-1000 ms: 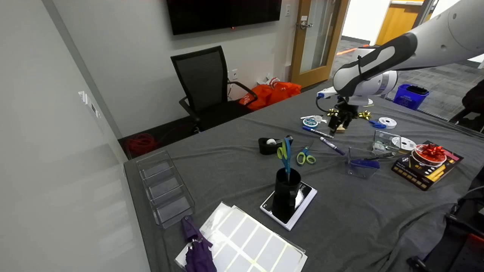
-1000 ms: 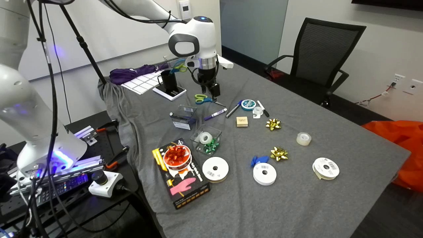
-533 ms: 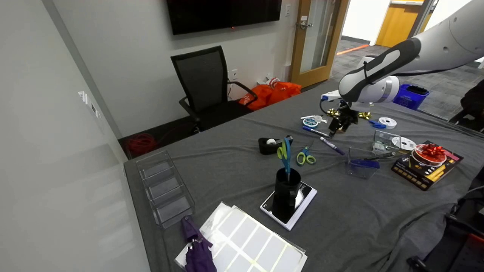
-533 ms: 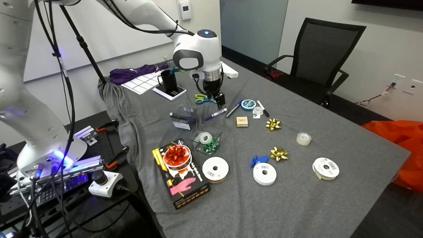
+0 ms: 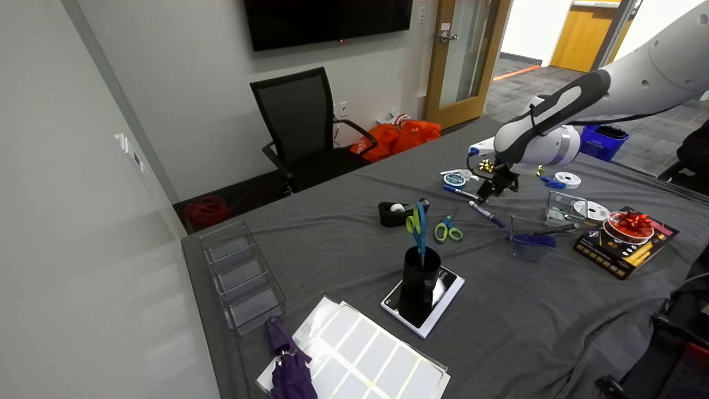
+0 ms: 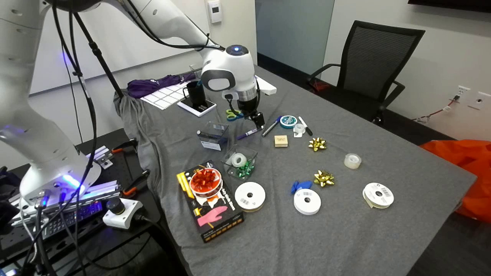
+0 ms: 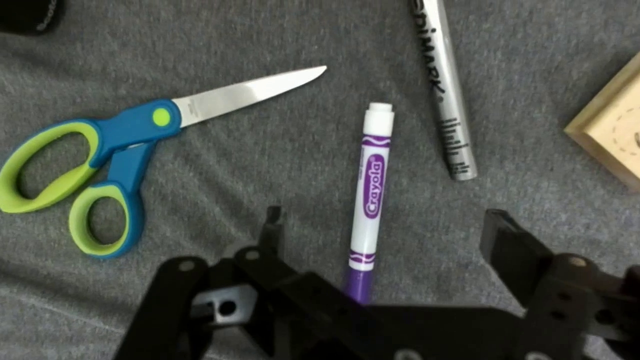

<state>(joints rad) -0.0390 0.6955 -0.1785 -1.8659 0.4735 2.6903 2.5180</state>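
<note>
- Wrist view gives me the closest look: the claw point(image 7: 384, 216) stands wide, its fingers point(image 7: 515, 252) on either side of a purple-and-white marker point(image 7: 372, 190), with grey cloth point(image 7: 425, 240) showing between.
- From there I can read the Crayola lettering, though the marker's purple end slips under the claw's frame; in an exterior view that end shows fully, near a clear holder point(image 5: 530, 244).
- Only an exterior view lets me see the whole black tape dispenser point(image 5: 390, 218); the wrist view catches just a dark corner at far left.
- Seen in an exterior view, the arm point(image 6: 230, 71) reaches in from the left, and the claw hides the marker's white end. Whether a fingertip touches the cloth, I can't tell.
- A second ago the claw hung higher; now it has come down toward that white end, while the marker lies where it did.
- The marker sits well in from the edges of the counter point(image 6: 337, 237).
- Room on the left runs to the blue-and-green scissors point(image 7: 132, 122); on the right a silver marker point(image 7: 450, 100) lies near, a wooden block point(image 7: 612, 129) beyond it.
</note>
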